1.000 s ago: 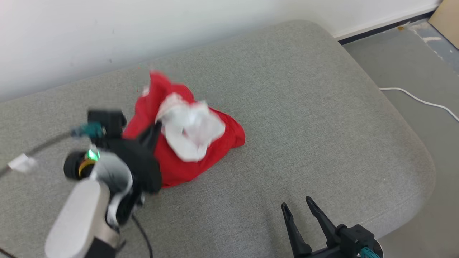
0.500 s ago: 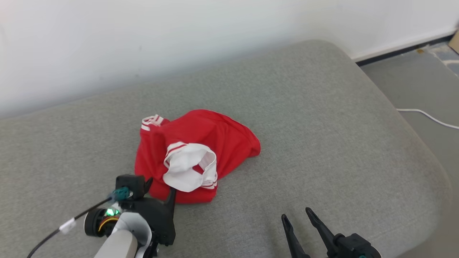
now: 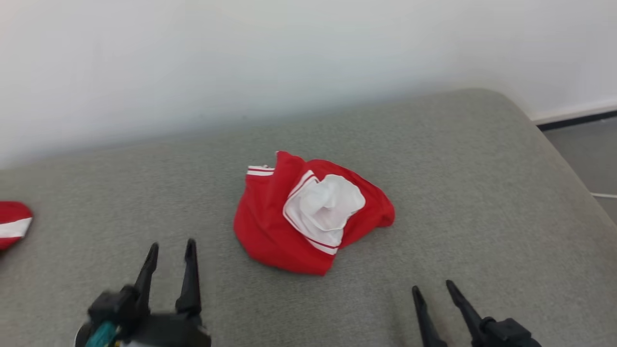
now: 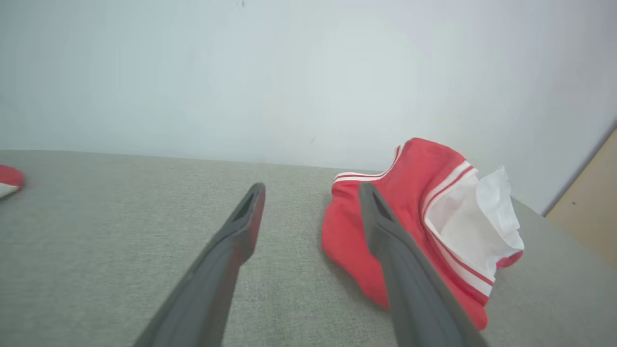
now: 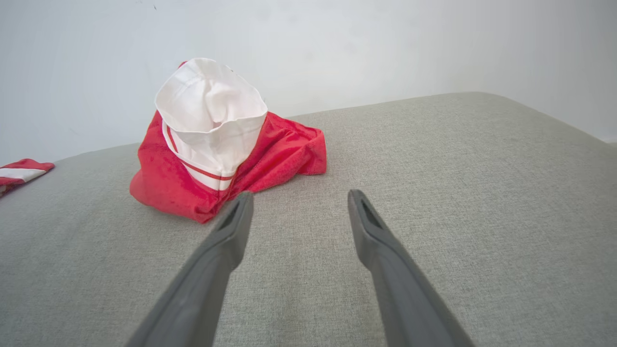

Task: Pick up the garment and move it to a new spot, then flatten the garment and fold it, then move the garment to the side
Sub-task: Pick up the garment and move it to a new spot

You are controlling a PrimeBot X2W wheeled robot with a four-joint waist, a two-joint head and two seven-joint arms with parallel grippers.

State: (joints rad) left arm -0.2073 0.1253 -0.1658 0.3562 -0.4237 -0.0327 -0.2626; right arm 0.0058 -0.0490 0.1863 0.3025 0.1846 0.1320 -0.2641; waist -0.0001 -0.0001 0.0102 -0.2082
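Garment lies released — left end effector has withdrawn, jaws apart.

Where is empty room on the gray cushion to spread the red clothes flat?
The widest bare patch is between the red garment and the cushion edge at right. Another lies between it and the second red cloth at the left edge. The front is crowded by the left gripper and right gripper.
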